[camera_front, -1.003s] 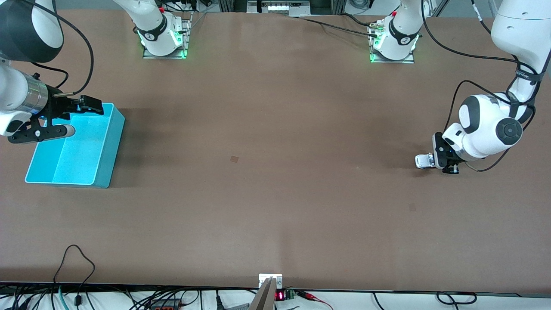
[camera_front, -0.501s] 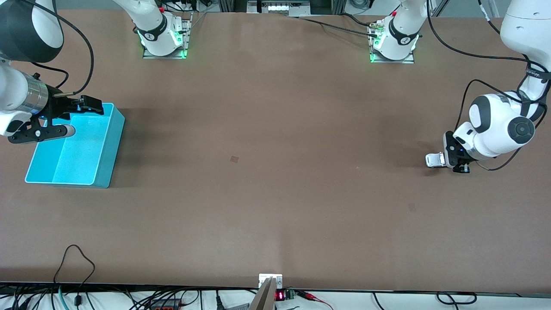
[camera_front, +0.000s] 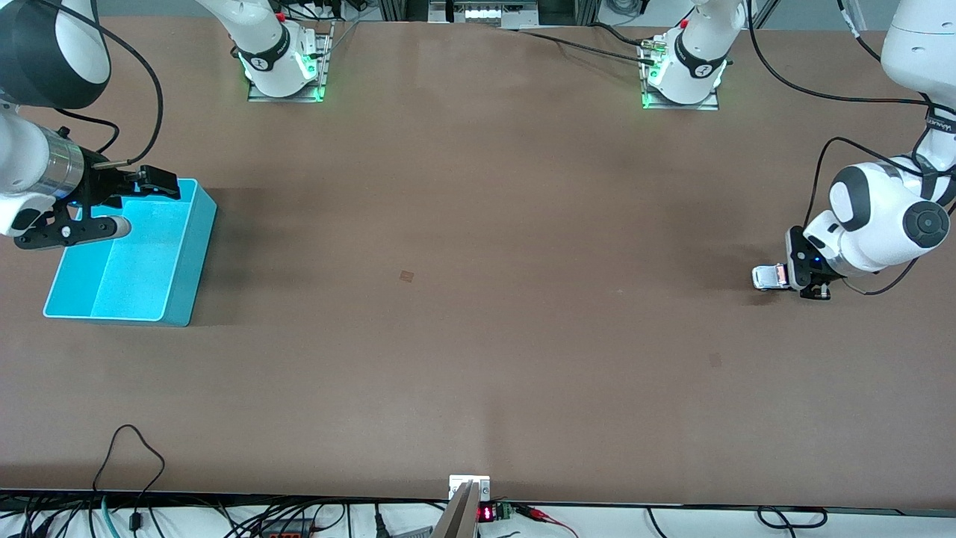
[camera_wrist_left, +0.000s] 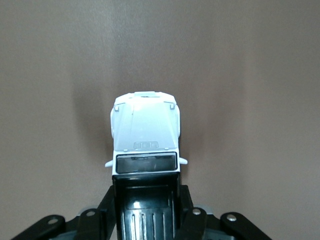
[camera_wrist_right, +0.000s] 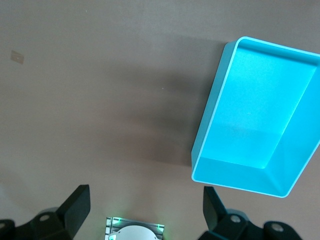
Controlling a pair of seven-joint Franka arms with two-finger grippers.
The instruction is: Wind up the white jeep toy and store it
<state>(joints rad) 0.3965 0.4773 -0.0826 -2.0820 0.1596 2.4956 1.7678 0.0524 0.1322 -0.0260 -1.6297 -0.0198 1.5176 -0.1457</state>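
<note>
At the right side of the front view, the left tool [camera_front: 799,275] is low on the brown tabletop [camera_front: 478,299]. It grips the white jeep toy [camera_front: 769,276] by its sides. In the left wrist view the jeep's white hood [camera_wrist_left: 145,125] sticks out ahead of the black fingers [camera_wrist_left: 192,220] pressed to its body. At the upper left of the front view, the right tool [camera_front: 112,205] waits over the turquoise bin [camera_front: 187,254] with its fingers spread wide, holding nothing.
</note>
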